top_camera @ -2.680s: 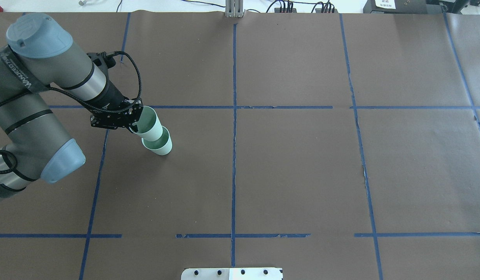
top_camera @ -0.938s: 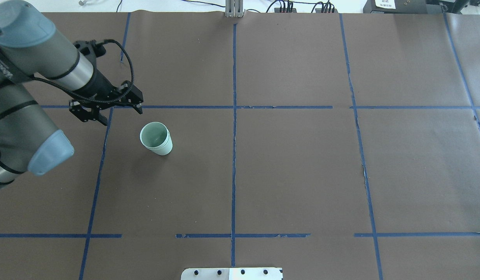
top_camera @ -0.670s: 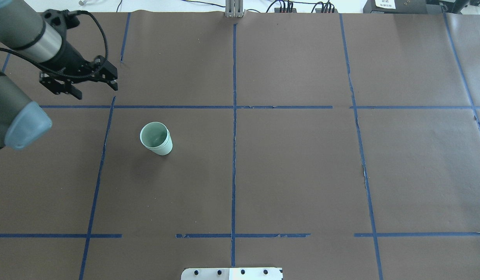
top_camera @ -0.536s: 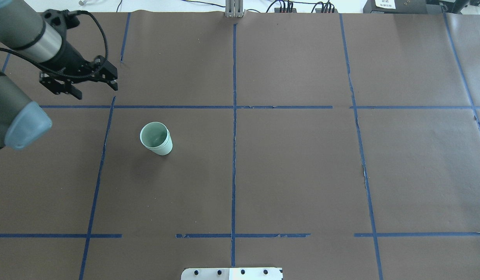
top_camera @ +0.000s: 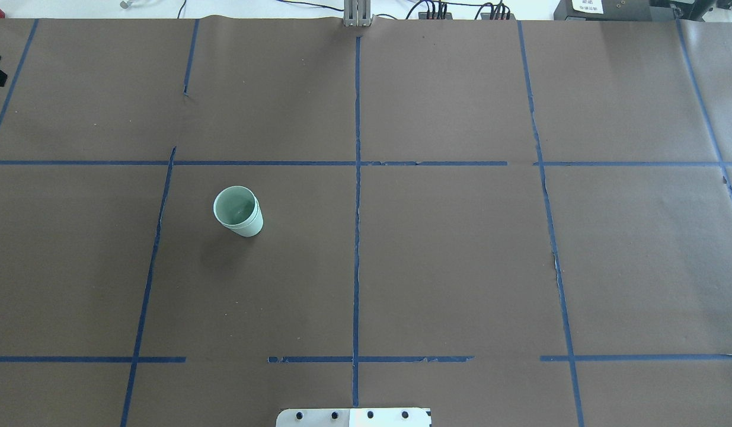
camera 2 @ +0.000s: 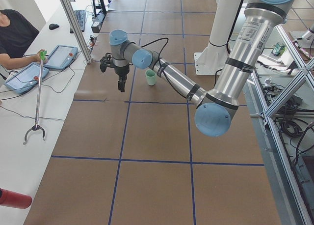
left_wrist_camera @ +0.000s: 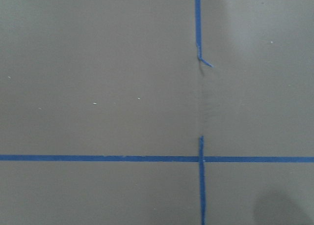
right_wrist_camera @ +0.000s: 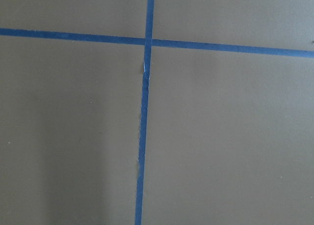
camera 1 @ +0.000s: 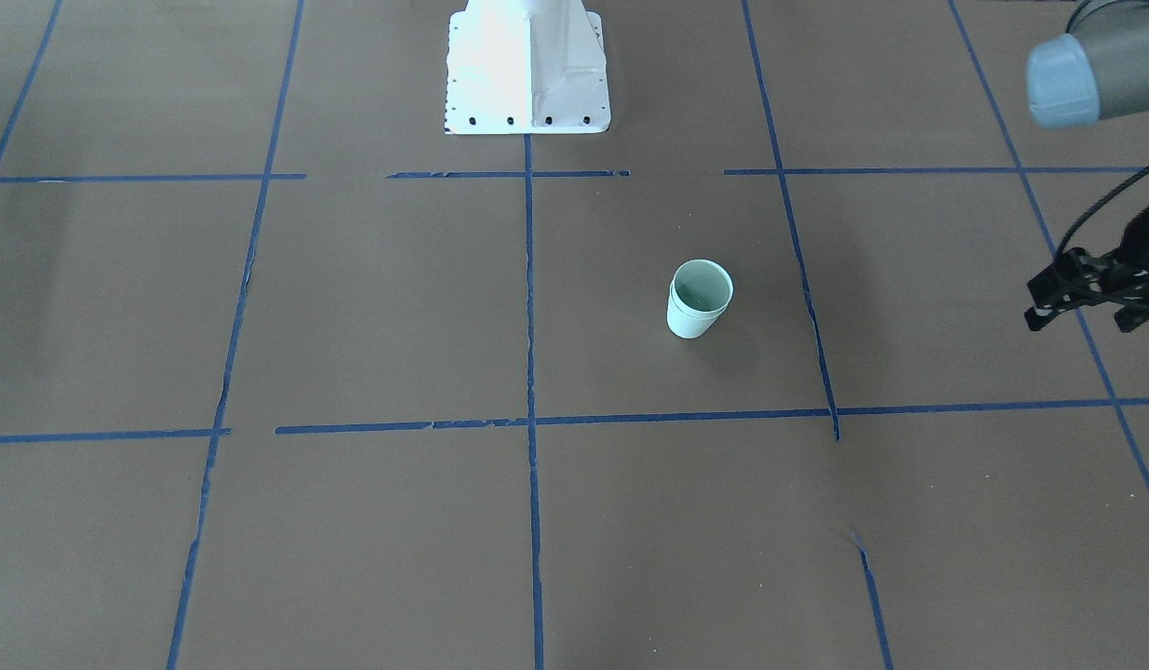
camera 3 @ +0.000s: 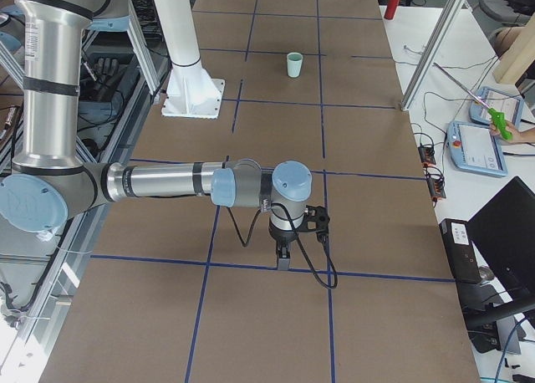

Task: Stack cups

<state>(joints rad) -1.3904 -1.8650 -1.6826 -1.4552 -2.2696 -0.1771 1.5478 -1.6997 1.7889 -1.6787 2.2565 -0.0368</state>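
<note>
The two mint-green cups (top_camera: 238, 212) stand upright, one nested inside the other, on the brown paper-covered table (top_camera: 460, 267); the stack sits in the table's left half, left of the centre tape line (top_camera: 357, 237); the left gripper (camera 1: 1079, 324) hangs well apart from the stack, out by the table's left edge, its fingers spread and holding nothing; the right gripper (camera 3: 283, 262) points down at the table far to the right; whether it is released or clenched cannot be told.
</note>
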